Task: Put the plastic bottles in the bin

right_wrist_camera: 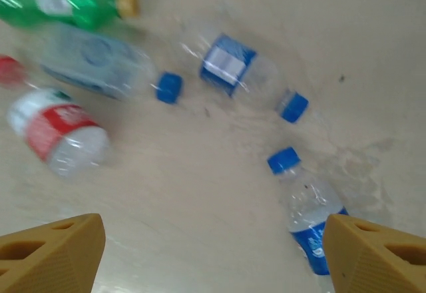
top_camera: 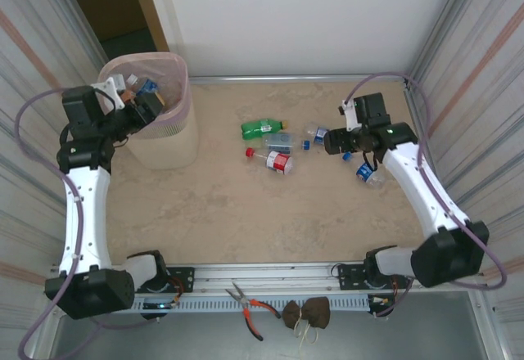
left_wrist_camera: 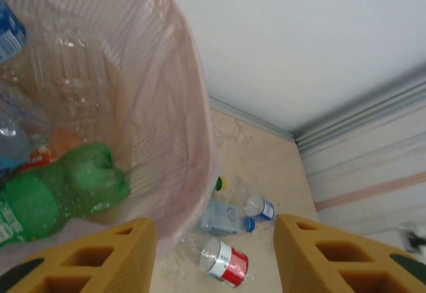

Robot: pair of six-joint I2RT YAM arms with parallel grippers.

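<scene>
Hovering spread and empty, the left gripper (left_wrist_camera: pixel 213 256) hangs over the bin (left_wrist_camera: pixel 176 100), the right gripper (right_wrist_camera: pixel 213 256) over loose bottles (right_wrist_camera: pixel 229 63).

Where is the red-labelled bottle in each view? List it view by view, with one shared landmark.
Top external: red-labelled bottle, picture centre.
Left wrist: bottom centre, beside the bin.
Right wrist: left edge.
Landmark: the blue-capped clear bottle lying next to it.

A beige marbled tabletop (top_camera: pixel 229 213) sits between ribbed side walls (top_camera: pixel 33 49) and a white back wall (top_camera: pixel 311 16).
</scene>
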